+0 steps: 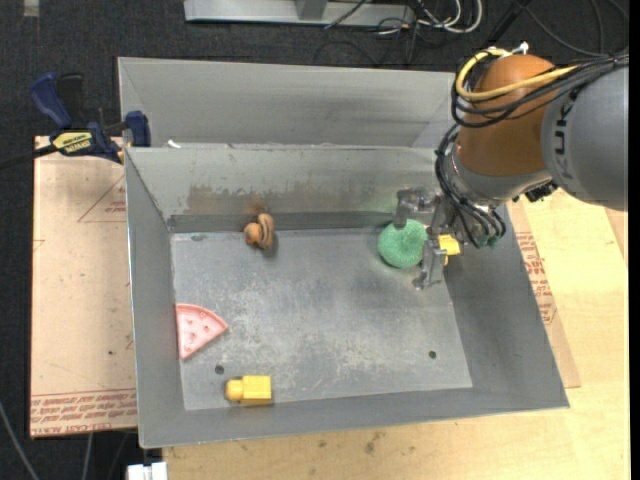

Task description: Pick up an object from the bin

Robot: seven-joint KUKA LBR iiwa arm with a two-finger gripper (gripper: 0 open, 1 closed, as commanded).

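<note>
Camera view: gripper (418, 240) is seen spread open near the back-right corner of the bin (300, 173). A rounded green lump (398, 248) lies roughly between its fingers. Contact can't be confirmed from this angle, and nothing is clamped. The lump is judged light and possibly soft, foam-like, not fragile. It is best gripped low, across the widest middle. Brown knot-shaped piece (260, 231), pink wedge (197, 328) and yellow block (249, 390) lie well apart to the left.
</note>
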